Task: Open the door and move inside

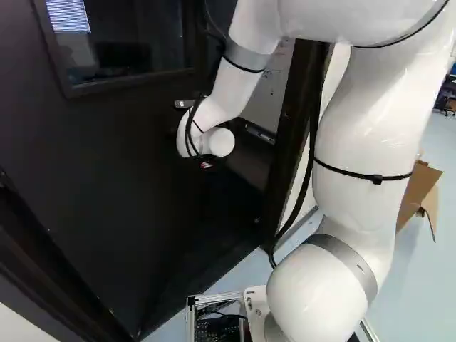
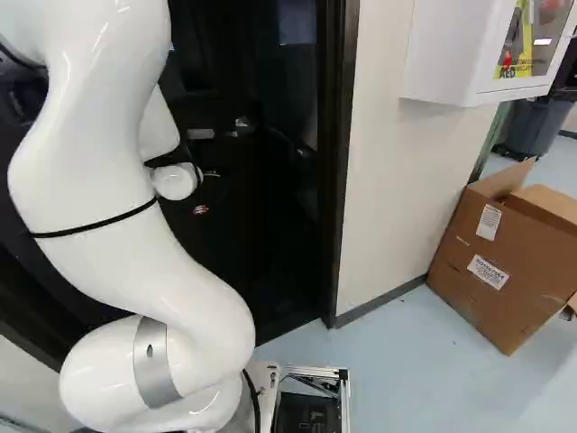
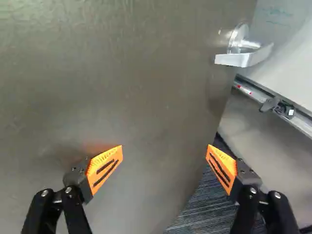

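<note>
The hand (image 2: 207, 192) gapes wide, empty, before the dark door (image 3: 122, 87), carpet (image 3: 207, 209) and whiteboard (image 3: 287, 48) beyond.

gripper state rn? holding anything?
Gripper: open, orange pads wide apart, holding nothing; lever handle on the door ungripped.

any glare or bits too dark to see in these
left base view: the door sinks to near black, bright blinds showing in its window; right base view: highlights on the glossy arm; wrist view: shine on the handle, faint orange glow on the door
</note>
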Robot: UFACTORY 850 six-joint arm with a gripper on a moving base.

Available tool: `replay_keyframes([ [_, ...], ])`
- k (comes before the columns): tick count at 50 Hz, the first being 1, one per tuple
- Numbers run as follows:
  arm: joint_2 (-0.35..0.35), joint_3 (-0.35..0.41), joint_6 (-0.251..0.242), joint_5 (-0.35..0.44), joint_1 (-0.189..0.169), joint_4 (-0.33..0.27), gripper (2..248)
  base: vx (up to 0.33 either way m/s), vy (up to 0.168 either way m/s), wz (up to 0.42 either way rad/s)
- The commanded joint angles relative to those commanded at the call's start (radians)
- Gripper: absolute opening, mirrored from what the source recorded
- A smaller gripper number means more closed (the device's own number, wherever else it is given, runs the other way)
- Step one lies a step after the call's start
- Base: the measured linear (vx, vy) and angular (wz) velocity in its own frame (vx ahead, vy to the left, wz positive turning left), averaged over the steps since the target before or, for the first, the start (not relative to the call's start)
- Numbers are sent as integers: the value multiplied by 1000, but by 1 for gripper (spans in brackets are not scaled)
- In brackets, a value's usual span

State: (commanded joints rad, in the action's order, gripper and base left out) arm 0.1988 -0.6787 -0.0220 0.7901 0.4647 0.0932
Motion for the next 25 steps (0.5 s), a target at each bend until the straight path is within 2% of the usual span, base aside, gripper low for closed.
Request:
replay_keyframes([
  [6,13,-15,-25,0,17,0,247,0,0,0],
  [25,53,-61,-33,0,66,20,247,0,0,0],
])
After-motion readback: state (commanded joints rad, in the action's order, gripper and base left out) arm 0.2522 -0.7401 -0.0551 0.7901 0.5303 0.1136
